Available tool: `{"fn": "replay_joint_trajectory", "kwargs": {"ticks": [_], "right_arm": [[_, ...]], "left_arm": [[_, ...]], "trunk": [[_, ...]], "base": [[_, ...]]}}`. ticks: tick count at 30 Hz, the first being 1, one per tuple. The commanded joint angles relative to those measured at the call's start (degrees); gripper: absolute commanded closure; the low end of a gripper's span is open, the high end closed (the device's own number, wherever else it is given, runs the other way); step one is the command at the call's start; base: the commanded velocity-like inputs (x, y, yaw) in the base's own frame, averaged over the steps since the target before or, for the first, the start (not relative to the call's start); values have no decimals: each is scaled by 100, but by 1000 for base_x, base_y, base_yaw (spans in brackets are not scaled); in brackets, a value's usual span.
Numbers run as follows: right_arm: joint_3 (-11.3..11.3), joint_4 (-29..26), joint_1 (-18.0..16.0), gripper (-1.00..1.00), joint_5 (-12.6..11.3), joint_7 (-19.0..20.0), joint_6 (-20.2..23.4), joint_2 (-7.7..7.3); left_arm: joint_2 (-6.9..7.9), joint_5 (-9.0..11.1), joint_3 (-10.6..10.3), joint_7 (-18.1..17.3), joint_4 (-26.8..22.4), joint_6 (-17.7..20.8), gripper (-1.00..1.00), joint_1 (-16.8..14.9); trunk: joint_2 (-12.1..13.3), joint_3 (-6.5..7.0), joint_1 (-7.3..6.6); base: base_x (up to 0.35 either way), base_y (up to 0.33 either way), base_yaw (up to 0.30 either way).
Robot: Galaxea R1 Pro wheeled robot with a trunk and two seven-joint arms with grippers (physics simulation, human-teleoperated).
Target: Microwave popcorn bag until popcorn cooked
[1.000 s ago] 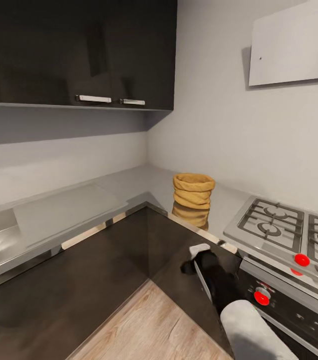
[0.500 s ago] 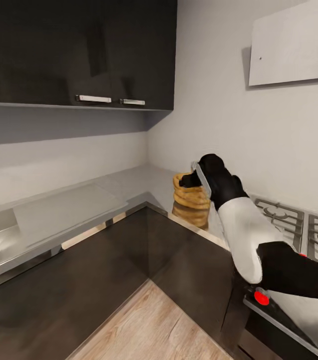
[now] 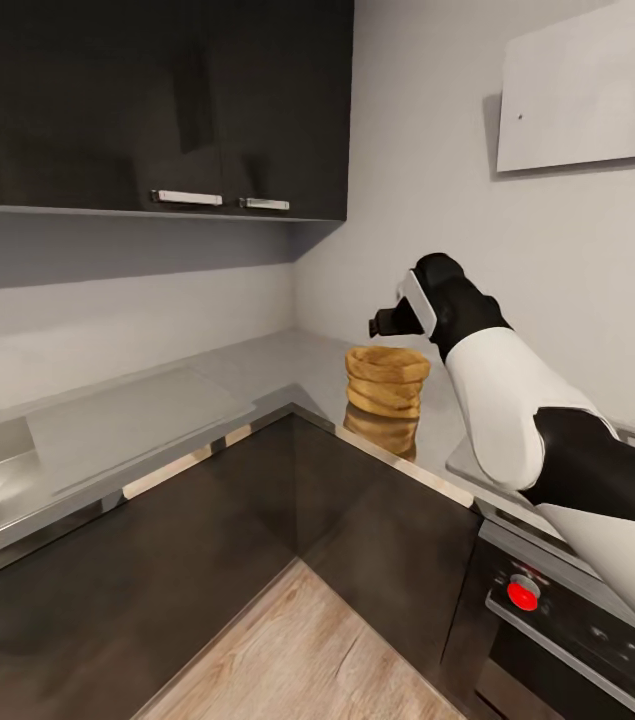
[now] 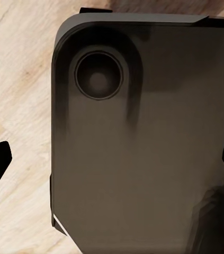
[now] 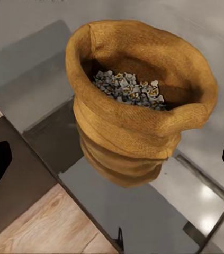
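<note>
The bag (image 3: 387, 380) at frame centre looks soft, light and crushable; its thick rolled rim suits a pinch. The right gripper (image 3: 389, 322), jaws apart, hovers above.

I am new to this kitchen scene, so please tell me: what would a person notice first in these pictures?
First, the tan popcorn bag standing upright on the light grey countertop in the corner, its mouth open with kernels inside in the right wrist view. Next, the right gripper, raised just above the bag, not touching it. A red knob stands out on the dark oven front at lower right.
</note>
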Motion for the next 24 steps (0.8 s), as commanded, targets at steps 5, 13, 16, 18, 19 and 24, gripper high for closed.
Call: {"fn": "replay_joint_trajectory", "kwargs": {"ticks": [5, 13, 16, 18, 19, 24], "right_arm": [[-57, 33, -5, -100, 40, 1, 16, -1], [-58, 81, -4, -100, 37, 6, 16, -18], [-58, 68, -4, -100, 40, 1, 16, -96], [-58, 65, -5, -100, 42, 1, 16, -113], [-58, 65, -5, -100, 43, -3, 16, -115], [-58, 65, -5, -100, 52, -8, 16, -116]], "left_arm": [[-1, 40, 5, 1, -3, -7, -100, -2], [-5, 40, 8, 1, -3, -7, -100, -3], [-1, 40, 5, -7, 1, -7, -100, -1], [-1, 40, 4, -8, 3, -7, -100, -1], [-1, 40, 1, -8, 4, -7, -100, -2], [-1, 40, 4, -8, 4, -7, -100, -2]], "trunk": [[-3, -6, 0], [-3, -6, 0], [-3, -6, 0], [-3, -6, 0], [-3, -6, 0], [-3, -6, 0]], "base": [[0, 0, 0], [0, 0, 0], [195, 0, 0], [309, 0, 0], [318, 0, 0], [320, 0, 0]]}}
